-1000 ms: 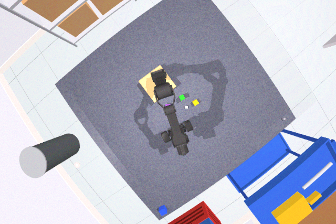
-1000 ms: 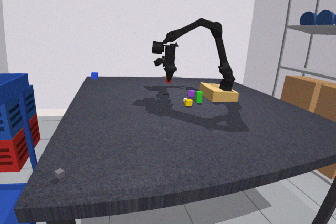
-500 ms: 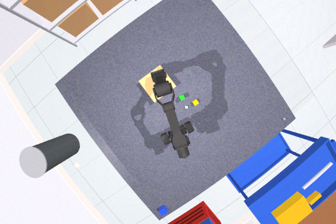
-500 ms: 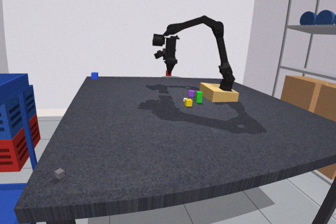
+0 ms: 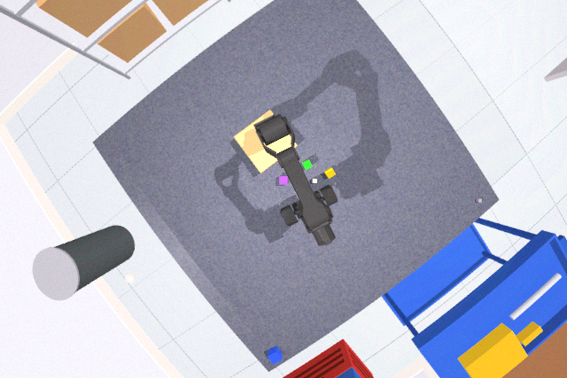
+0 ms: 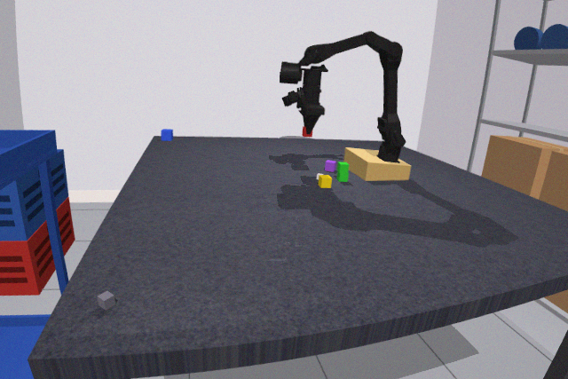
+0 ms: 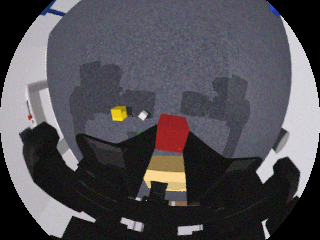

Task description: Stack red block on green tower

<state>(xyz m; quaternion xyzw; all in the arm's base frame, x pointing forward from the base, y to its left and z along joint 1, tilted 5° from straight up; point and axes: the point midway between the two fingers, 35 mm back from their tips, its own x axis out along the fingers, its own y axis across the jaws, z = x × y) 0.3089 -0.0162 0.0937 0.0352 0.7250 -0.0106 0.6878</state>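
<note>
Hand [image 6: 307,130] clenched on the red block [image 6: 306,131], carried high above the table [image 6: 229,246]. Below it and off toward the arm's base sits the green tower [image 6: 343,170], with purple block [image 6: 329,165] and yellow block [image 6: 325,180] just beside it.

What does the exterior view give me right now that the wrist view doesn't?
Only the exterior view shows height: the hand carries the red block well above the table, and the green tower stands upright beside the purple block. Only the wrist view shows the grip close up: the red block sits between the fingers, with barely a sliver of green visible. Both show the yellow block and the small white block.
</note>
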